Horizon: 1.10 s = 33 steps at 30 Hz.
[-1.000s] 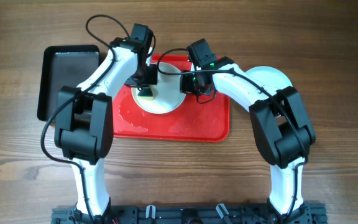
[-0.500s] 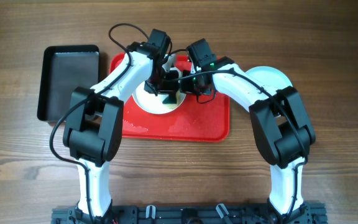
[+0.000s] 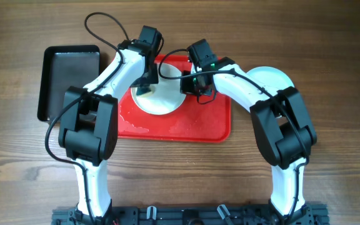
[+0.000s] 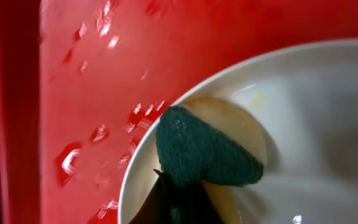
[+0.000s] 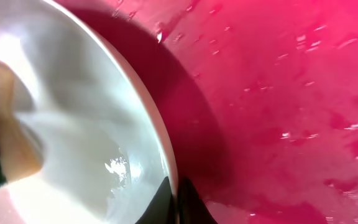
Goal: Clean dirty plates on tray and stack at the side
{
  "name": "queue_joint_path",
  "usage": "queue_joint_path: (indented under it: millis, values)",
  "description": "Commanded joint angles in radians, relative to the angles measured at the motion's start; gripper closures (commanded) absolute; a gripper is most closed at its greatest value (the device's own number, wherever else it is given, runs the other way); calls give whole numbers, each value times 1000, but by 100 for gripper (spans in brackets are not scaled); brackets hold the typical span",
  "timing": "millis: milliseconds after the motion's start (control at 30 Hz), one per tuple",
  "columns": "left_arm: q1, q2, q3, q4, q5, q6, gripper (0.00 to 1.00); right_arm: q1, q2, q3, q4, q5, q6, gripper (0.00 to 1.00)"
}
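A white plate (image 3: 165, 104) lies on the red tray (image 3: 186, 128), which is wet with droplets. My left gripper (image 3: 146, 86) is shut on a green and yellow sponge (image 4: 207, 149) and presses it on the plate's left part, near the rim (image 4: 143, 168). My right gripper (image 3: 187, 87) is shut on the plate's right rim (image 5: 166, 168), one finger inside and one outside; the plate's wet inside (image 5: 73, 118) shows there. Another pale plate (image 3: 275, 77) lies on the table right of the tray, partly under my right arm.
A black rectangular tray (image 3: 70, 62) stands to the left of the red tray. The red tray's floor (image 5: 278, 93) right of the plate holds only water drops. Both arms cross over the tray's back half.
My left gripper swept the sponge right across the plate, then back to the plate's left side. My right gripper has kept its hold on the rim.
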Motion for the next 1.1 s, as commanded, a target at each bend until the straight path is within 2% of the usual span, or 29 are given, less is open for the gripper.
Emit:
queue_joint_path:
  millis: [0, 133, 300, 600, 700, 900, 967, 1000, 1067]
  values:
    - [27, 45, -12, -118, -33, -27, 96, 4, 31, -11, -9, -2, -24, 96]
    - [20, 45, -12, -222, 205, 89, 96, 4, 31, -11, -8, -2, -24, 96]
    - [1, 45, -12, -196, 468, 255, 96, 4, 31, -11, -8, -16, -23, 96]
    - [-68, 47, -12, -11, 491, 286, 96, 4, 32, -27, 0, -153, -32, 96]
    - [-79, 50, -14, 65, 453, 280, 96, -1, 32, -58, 42, -199, -35, 96]
    - [-66, 51, -26, 222, 152, 126, 96, -2, 32, -68, 54, -206, -44, 95]
    - [-52, 51, -26, 241, 55, 57, 96, -2, 32, -68, 54, -206, -47, 96]
    - [-29, 51, -26, 231, -50, -50, 96, -2, 32, -68, 54, -206, -46, 96]
    - [-7, 51, -26, 196, -100, -130, 96, -2, 32, -68, 54, -206, -47, 96]
